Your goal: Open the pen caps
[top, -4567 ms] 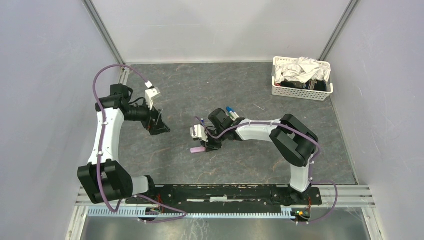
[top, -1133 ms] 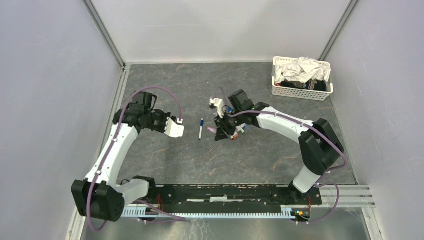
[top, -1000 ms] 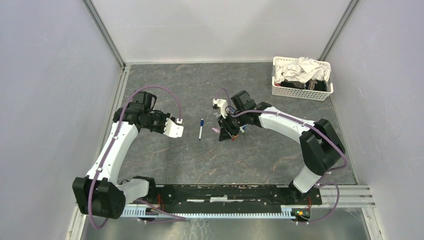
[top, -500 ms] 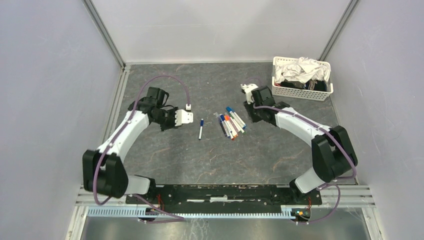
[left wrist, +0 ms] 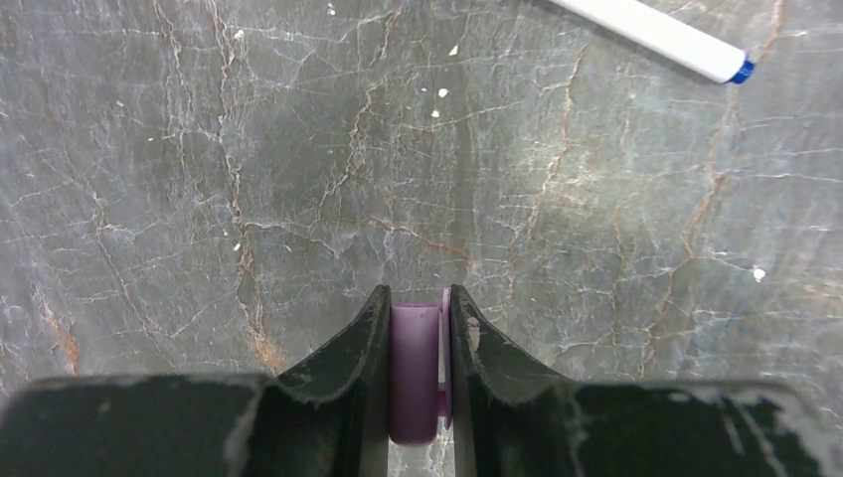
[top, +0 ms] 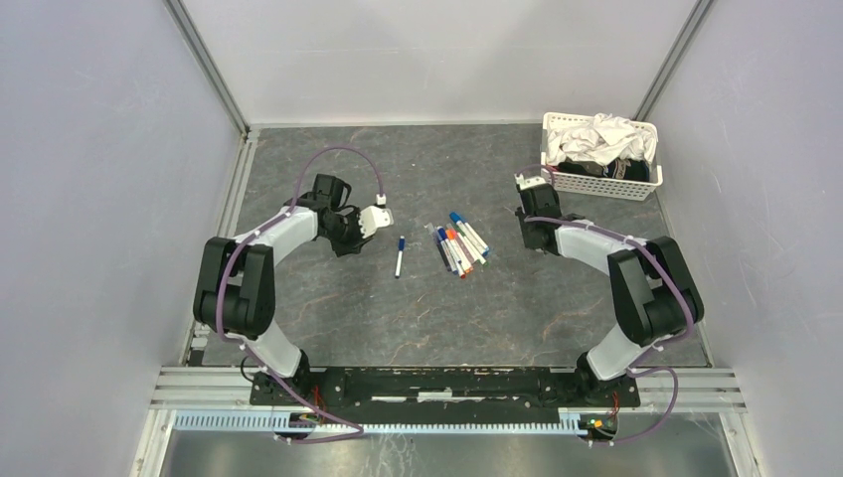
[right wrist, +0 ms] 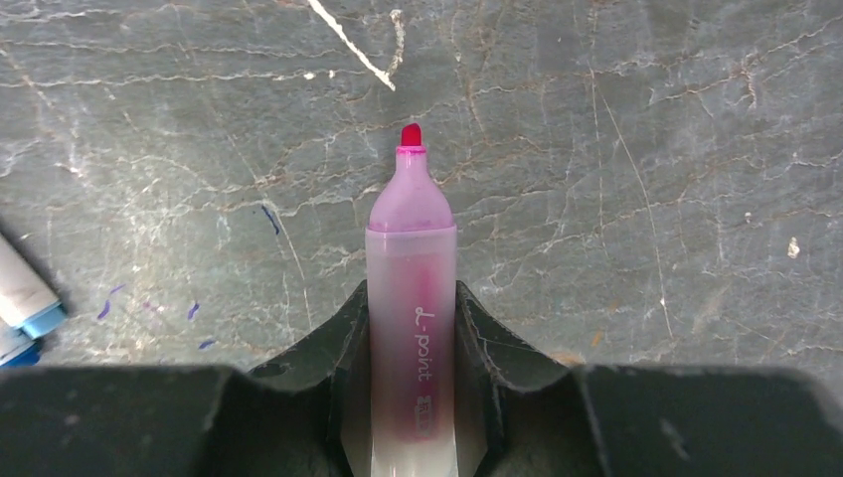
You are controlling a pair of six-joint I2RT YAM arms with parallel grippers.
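Top view: a dark grey, stone-patterned tabletop (top: 418, 318) sits between pale walls. The left hand (top: 349, 240) is low over the tabletop, left of centre. The right hand (top: 536, 237) is right of centre. What either holds cannot be made out from this view. Between them lies a single white pen (top: 399, 260) with a blue far end. Near it, to the right, a bundle of pens (top: 459, 246) lies side by side, touching, with blue and orange ends. A white mesh basket (top: 596, 184) of crumpled cloth (top: 601, 137) stands in the far right corner.

Left wrist view: the left hand's two dark fingers (left wrist: 363, 348) are clamped on a short lilac cap (left wrist: 414, 378), which lies lengthwise between them. A blue-ended pen (left wrist: 656, 35) with a white barrel crosses the upper right corner on the tabletop, well apart from the hand.

Right wrist view: the right hand is closed on a wide lilac pen (right wrist: 411, 248). Its translucent barrel is printed "d-point". Its bare pink tip points away from the hand, over the tabletop. At the left edge, two blue pen ends (right wrist: 25, 298) lie on the tabletop, apart from the lilac pen.
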